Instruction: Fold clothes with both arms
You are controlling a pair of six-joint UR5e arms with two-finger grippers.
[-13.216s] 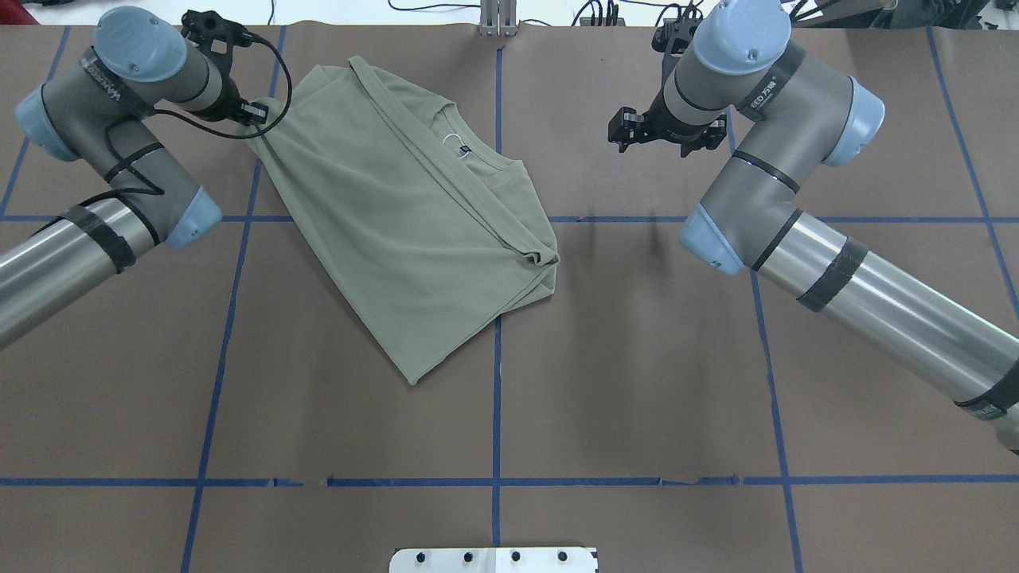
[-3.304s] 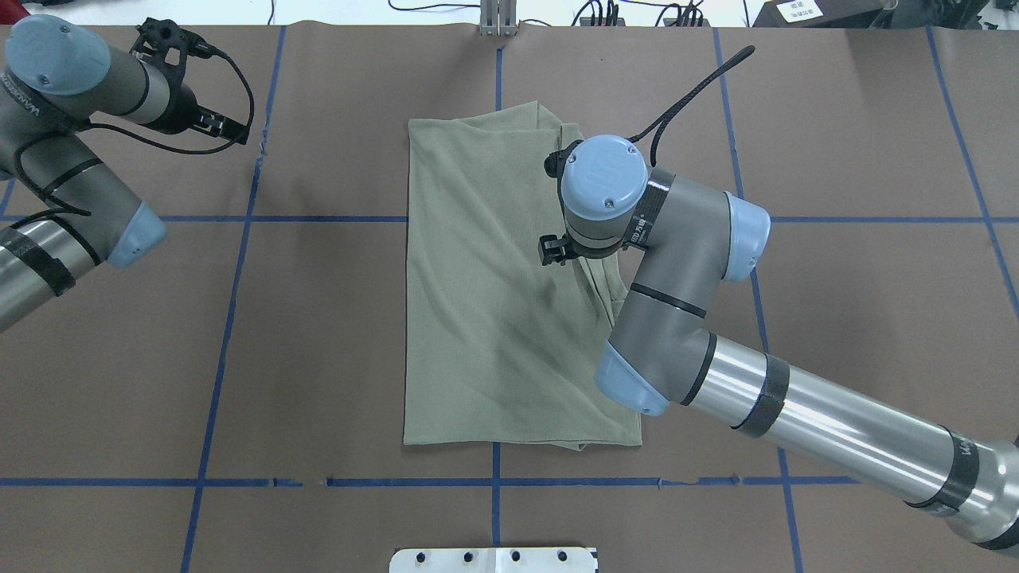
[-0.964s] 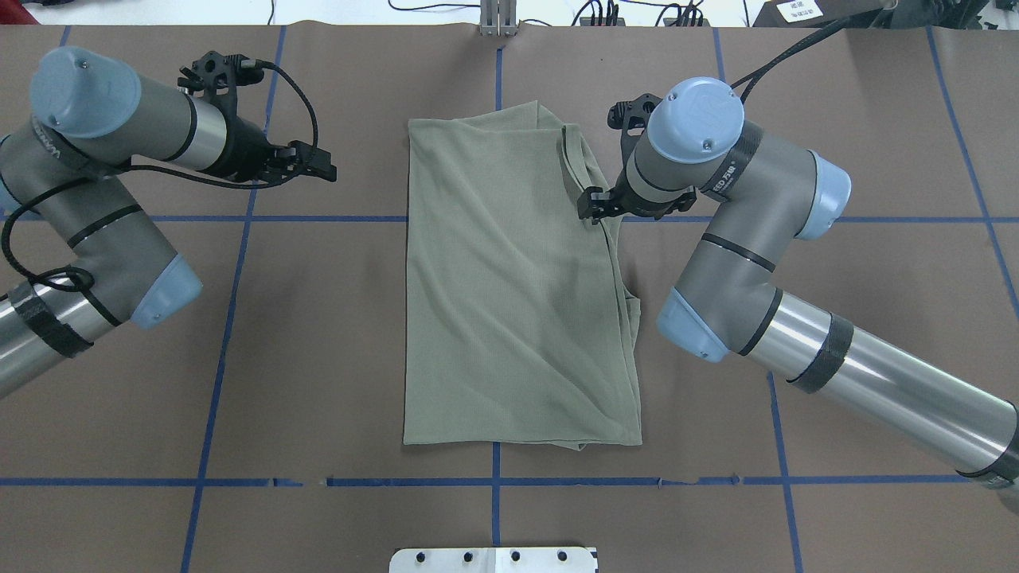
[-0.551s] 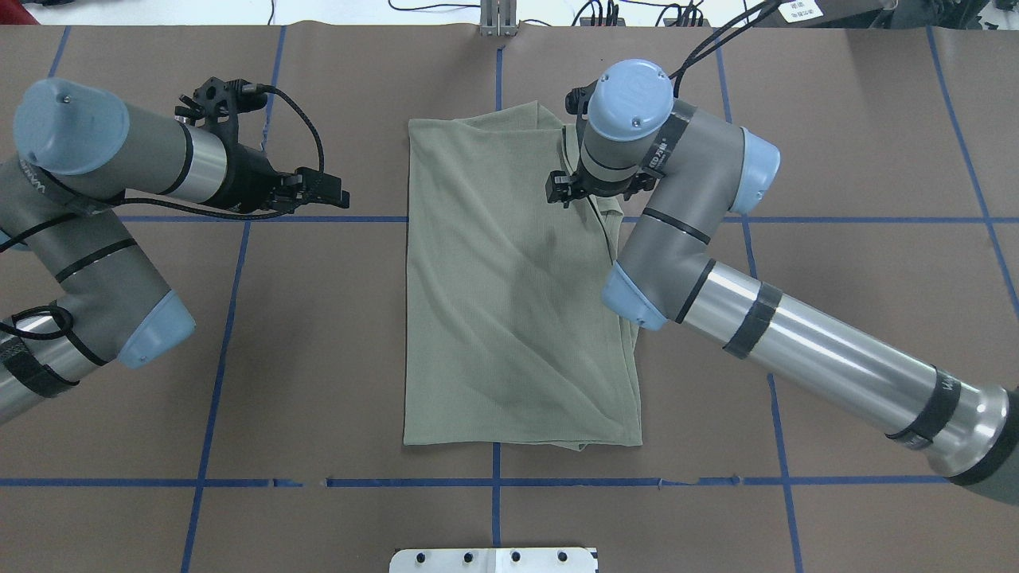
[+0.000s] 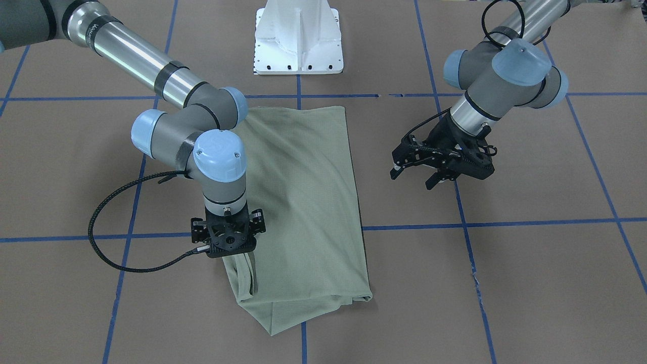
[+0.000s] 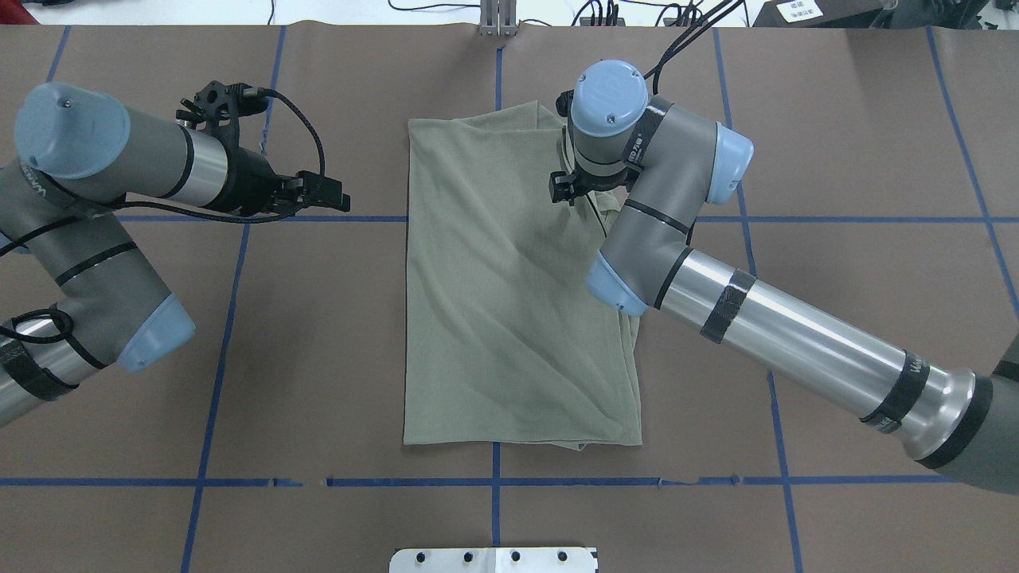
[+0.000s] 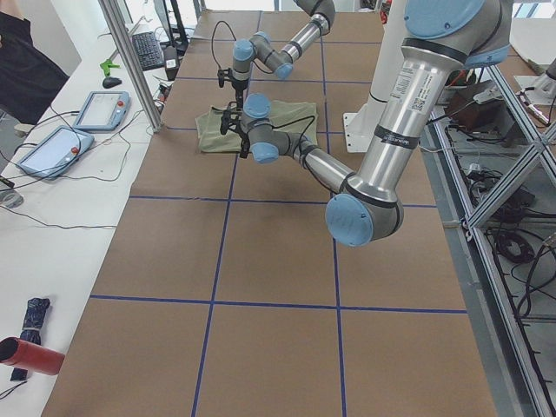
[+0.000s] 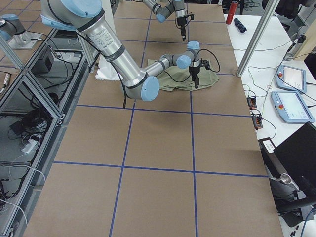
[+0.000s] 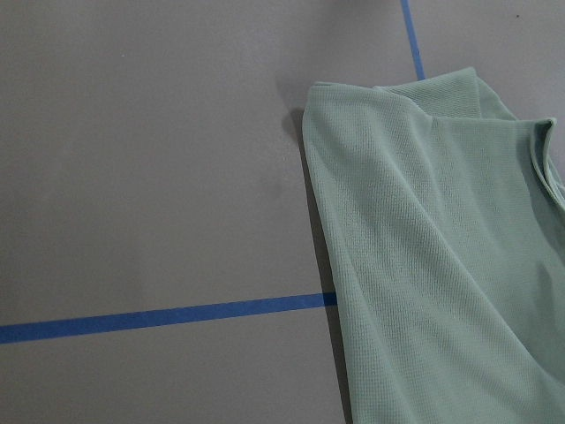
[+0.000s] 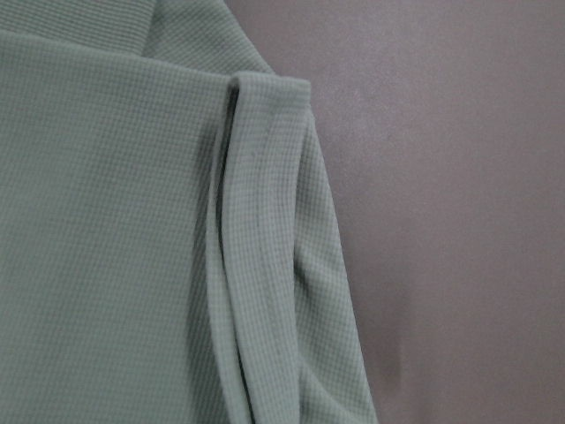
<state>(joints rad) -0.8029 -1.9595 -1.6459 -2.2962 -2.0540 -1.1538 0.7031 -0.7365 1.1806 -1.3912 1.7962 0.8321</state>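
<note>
Overhead exterior view shows the shirt (image 6: pixel 493 302) folded into a long, narrow rectangle and lying flat in the middle of the table (image 6: pixel 796 119), its length running away from the robot and covering part of the centre blue tape line (image 6: pixel 496 509). Its left long edge is straight and clean. The right long edge is made up of several loose layers that do not line up, and a soft point of cloth sticks out at the far end. The right gripper (image 5: pixel 230 252) points straight down over the far right part of the shirt, right above that layered edge. Its jaws are spread wide, but I cannot tell whether they touch the cloth. The right wrist camera sits very close to a rolled, ribbed fold of the fabric beside bare table. The left gripper (image 5: pixel 412 178) hangs tilted above bare table off the shirt's left edge, clearly apart from it, with its jaws standing wide and nothing between them. The robot's white base (image 5: pixel 298 35) stands at the near end of the table.
</note>
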